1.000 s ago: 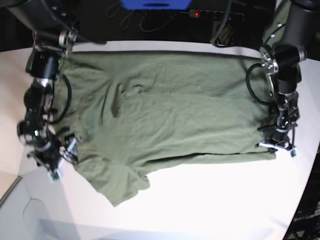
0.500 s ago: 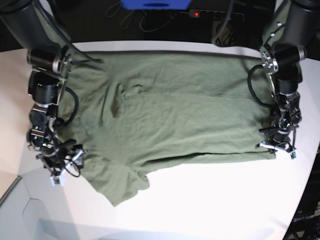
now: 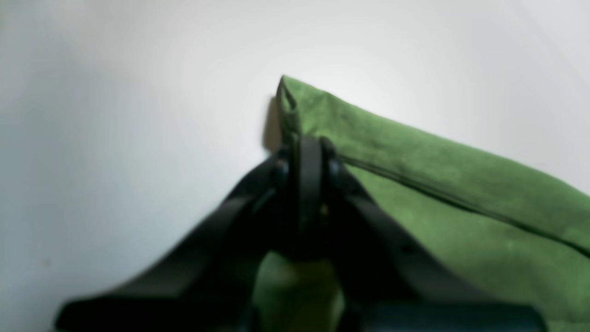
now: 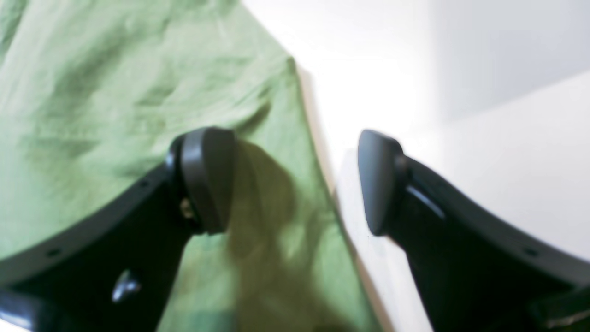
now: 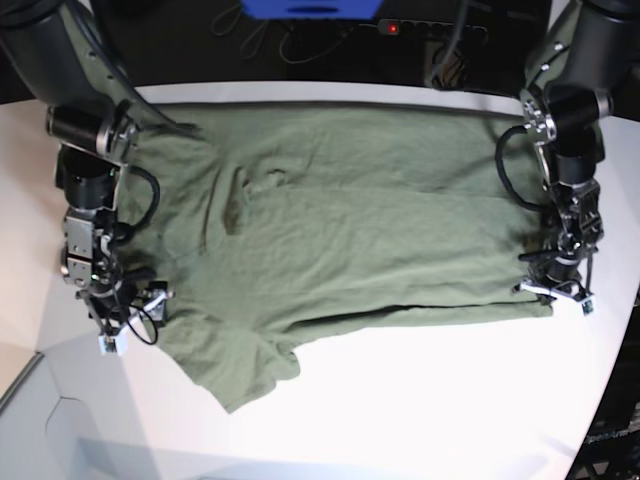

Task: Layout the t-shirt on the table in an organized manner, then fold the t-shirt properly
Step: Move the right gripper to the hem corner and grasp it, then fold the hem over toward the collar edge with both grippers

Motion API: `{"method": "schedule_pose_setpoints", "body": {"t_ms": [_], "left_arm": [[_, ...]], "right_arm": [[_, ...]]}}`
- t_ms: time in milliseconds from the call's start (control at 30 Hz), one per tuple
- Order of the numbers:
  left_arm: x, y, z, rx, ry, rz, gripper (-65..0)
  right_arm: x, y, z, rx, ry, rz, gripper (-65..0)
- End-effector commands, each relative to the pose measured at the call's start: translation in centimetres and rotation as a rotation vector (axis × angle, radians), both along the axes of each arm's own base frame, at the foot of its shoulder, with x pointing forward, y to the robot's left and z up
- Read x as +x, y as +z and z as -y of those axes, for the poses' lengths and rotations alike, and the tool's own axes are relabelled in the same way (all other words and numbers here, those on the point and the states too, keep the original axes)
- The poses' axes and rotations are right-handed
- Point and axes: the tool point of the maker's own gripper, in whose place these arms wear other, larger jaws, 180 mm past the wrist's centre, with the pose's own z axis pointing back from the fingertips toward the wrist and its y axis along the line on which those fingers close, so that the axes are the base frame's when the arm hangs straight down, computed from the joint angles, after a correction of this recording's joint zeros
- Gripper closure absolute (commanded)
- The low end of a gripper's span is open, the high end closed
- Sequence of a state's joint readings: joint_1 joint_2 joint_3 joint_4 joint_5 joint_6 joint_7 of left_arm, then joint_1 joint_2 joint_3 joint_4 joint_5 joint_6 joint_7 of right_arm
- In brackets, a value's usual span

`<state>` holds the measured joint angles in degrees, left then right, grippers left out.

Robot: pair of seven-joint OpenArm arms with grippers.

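The olive-green t-shirt (image 5: 350, 230) lies spread across the white table (image 5: 430, 400), with one sleeve (image 5: 235, 365) sticking out toward the front. At the base view's right, my left gripper (image 5: 553, 292) is shut on the shirt's front corner. In the left wrist view its jaws (image 3: 308, 159) pinch the cloth (image 3: 438, 184) at its tip. My right gripper (image 5: 133, 320) stands open at the shirt's left edge. In the right wrist view one finger (image 4: 205, 180) is over the cloth (image 4: 115, 92), the other finger (image 4: 378, 182) over bare table (image 4: 484, 69), and the shirt's edge runs between them.
Behind the table are a blue object (image 5: 310, 8), a power strip with a red light (image 5: 392, 27) and cables. The table's edge curves away at the right (image 5: 610, 380). A grey surface (image 5: 60, 430) shows past the front-left corner.
My right arm has swung its wrist in toward the shirt's left edge, and the open gripper now straddles that edge. The left gripper and the shirt have stayed put.
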<state>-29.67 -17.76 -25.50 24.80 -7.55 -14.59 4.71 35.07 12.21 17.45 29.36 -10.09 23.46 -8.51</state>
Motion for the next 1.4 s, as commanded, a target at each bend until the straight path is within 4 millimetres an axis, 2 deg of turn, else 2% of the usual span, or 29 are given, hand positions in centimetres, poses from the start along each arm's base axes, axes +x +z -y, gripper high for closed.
{"method": "schedule_pose_setpoints", "body": {"t_ms": [0, 67, 100, 167, 233, 300, 333, 400, 500, 600, 733, 867, 1067, 1367], "left_arm": [[0.7, 1.2, -0.7, 0.016, 0.004, 0.013, -0.2], [0.7, 1.2, -0.7, 0.015, 0.002, 0.013, -0.2], [0.7, 1.2, -0.7, 0.016, 0.003, 0.014, -0.2], [0.8, 1.3, -0.7, 0.015, 0.003, 0.016, -0.2], [1.0, 1.7, -0.8, 0.017, 0.002, 0.028, -0.2], [1.6, 3.1, -1.0, 0.039, -0.002, 0.066, -0.2], [1.2, 3.1, -1.1, 0.048, -0.004, 0.070, -0.2], [1.2, 4.0, -0.2, 0.064, -0.019, 0.111, -0.2], [0.9, 6.0, 0.7, 0.107, -0.043, 0.178, -0.2], [0.5, 7.2, 1.9, 0.126, -0.068, 0.207, -0.2], [0.1, 8.0, 2.9, 0.132, -0.093, 0.195, -0.2], [-1.1, 8.5, 3.6, 0.152, -0.113, 0.193, -0.2], [-4.0, 9.1, 5.2, 0.103, -0.140, 0.187, -0.2], [-8.8, 8.5, 6.5, 0.103, -0.177, 0.151, -0.2]], "right_arm": [[1.2, 1.6, 0.4, -0.004, -0.006, 0.043, -40.4], [1.3, 1.7, 0.3, -0.004, -0.002, 0.046, -34.2], [1.3, 1.7, 0.3, -0.003, -0.004, 0.046, -28.7], [1.6, 2.2, 0.4, -0.004, -0.006, 0.058, -14.2], [2.2, 3.6, 0.7, -0.019, -0.007, 0.099, 0.0], [2.7, 4.9, 1.0, -0.039, -0.007, 0.132, 0.0], [2.8, 5.5, 1.1, -0.047, -0.007, 0.149, 0.0], [2.1, 6.2, 1.9, -0.071, -0.018, 0.180, 0.0], [1.2, 8.3, 3.8, -0.105, -0.063, 0.251, 0.0], [0.7, 9.9, 3.5, -0.125, -0.054, 0.303, 0.0], [-1.6, 10.6, 3.1, -0.178, -0.021, 0.339, 0.0], [-4.1, 11.1, 2.5, -0.216, -0.011, 0.366, 0.0], [-7.3, 11.8, 4.2, -0.241, -0.077, 0.389, 0.0], [-10.7, 10.9, 6.4, -0.281, -0.124, 0.353, 0.0]]}}
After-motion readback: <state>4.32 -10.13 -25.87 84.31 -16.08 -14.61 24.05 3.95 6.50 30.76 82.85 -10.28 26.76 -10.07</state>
